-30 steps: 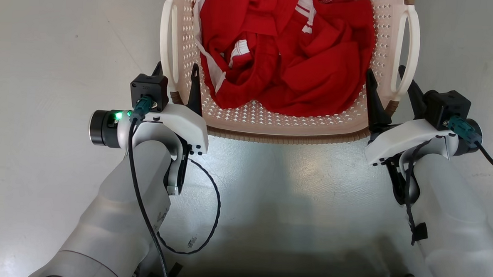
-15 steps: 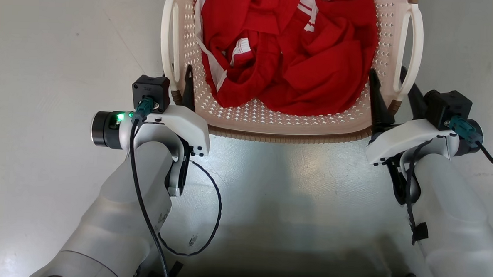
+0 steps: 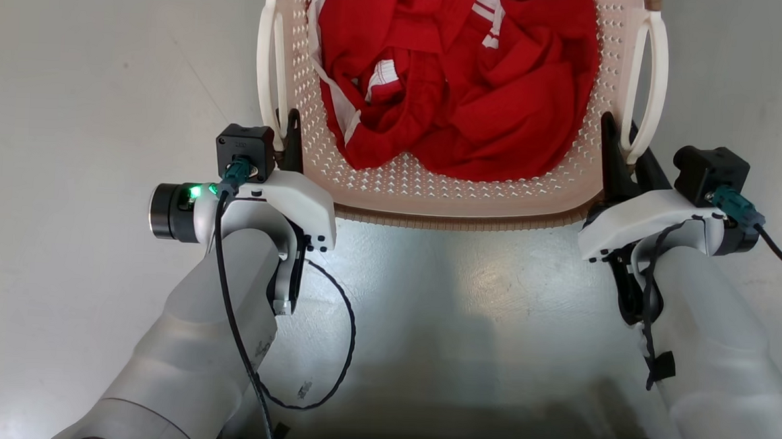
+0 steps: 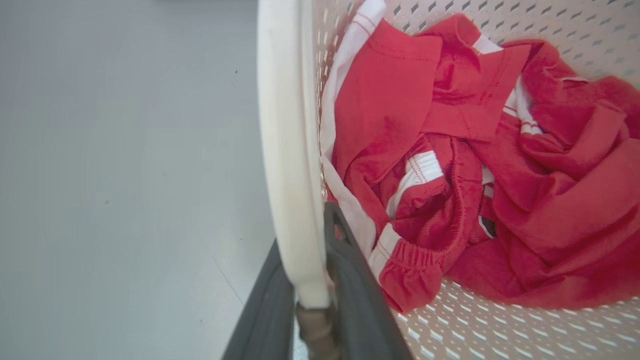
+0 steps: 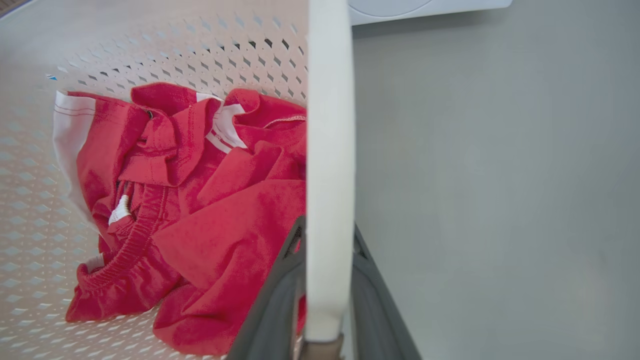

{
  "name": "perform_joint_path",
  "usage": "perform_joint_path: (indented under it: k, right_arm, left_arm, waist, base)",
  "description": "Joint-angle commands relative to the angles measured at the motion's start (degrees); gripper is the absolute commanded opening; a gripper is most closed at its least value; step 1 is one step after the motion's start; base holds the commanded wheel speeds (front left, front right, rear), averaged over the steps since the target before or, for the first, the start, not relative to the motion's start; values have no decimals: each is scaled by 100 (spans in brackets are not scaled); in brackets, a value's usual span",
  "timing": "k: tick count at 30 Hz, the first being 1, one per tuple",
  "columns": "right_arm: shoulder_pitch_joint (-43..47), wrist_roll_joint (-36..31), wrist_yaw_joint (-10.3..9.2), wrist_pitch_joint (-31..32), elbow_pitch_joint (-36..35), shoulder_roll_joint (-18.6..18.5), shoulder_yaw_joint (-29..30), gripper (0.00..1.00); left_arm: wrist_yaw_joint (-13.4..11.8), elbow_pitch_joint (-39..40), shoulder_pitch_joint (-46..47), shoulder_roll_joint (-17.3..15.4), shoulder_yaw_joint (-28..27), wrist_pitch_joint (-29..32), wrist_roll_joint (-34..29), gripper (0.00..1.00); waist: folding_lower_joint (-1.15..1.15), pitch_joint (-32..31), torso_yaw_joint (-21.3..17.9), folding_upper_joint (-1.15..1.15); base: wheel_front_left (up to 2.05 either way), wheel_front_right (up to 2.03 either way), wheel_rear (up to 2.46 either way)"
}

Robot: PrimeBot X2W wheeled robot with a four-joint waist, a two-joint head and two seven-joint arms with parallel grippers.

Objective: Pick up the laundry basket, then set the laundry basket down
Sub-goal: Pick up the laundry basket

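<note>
The laundry basket (image 3: 432, 189), cream perforated plastic with a brown rim, sits on the floor at the top of the head view and holds a heap of red clothes (image 3: 463, 84). My left gripper (image 3: 282, 139) is shut on the near end of the basket's left white handle (image 3: 264, 62). In the left wrist view its dark fingers (image 4: 357, 300) press both sides of that handle (image 4: 287, 150). My right gripper (image 3: 626, 157) is closing on the near end of the right handle (image 3: 658, 79); in the right wrist view the gripper (image 5: 322, 310) straddles the handle (image 5: 330, 150).
Smooth grey floor (image 3: 106, 101) lies on both sides of the basket and between my arms. The lower edge of a white appliance (image 5: 425, 6) shows at the top of the right wrist view, beyond the basket. A loose black cable (image 3: 343, 336) hangs by my left forearm.
The fingers of both grippers have drawn together from wide apart, closing on the two handles. Both wrists have stayed almost in place.
</note>
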State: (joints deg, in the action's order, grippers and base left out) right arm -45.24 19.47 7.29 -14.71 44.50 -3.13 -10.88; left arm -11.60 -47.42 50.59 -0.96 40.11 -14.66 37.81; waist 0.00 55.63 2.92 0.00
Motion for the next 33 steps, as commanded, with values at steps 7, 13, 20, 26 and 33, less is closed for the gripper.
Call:
perform_joint_path:
  k: [7, 13, 20, 26, 33]
  right_arm:
    - [367, 18, 20, -29, 136, 25, -307, 0]
    - [481, 219, 20, -29, 382, 25, -566, 0]
    - [566, 523, 20, -29, 775, 25, -989, 0]
    - [642, 854, 20, -29, 1087, 25, -1256, 0]
    - [756, 1068, 20, -29, 1372, 25, -1439, 0]
  left_arm:
    - [110, -121, -197, -192, 96, -34, 168, 0]
    - [211, -363, -324, -192, 350, -13, 463, 0]
    - [277, -710, -426, -192, 660, 216, 773, 0]
    - [308, -1026, -496, -192, 818, 425, 956, 0]
    - [340, -1269, -614, -192, 959, 658, 1108, 0]
  waist:
    - [0, -307, 8, 0]
    - [0, -612, -11, 0]
    - [0, -1053, -56, 0]
    - [0, -1518, -117, 0]
    - [0, -1974, -151, 0]
  base:
    - [0, 0, 0]
    - [0, 0, 0]
    - [0, 0, 0]
    - [0, 0, 0]
    - [0, 0, 0]
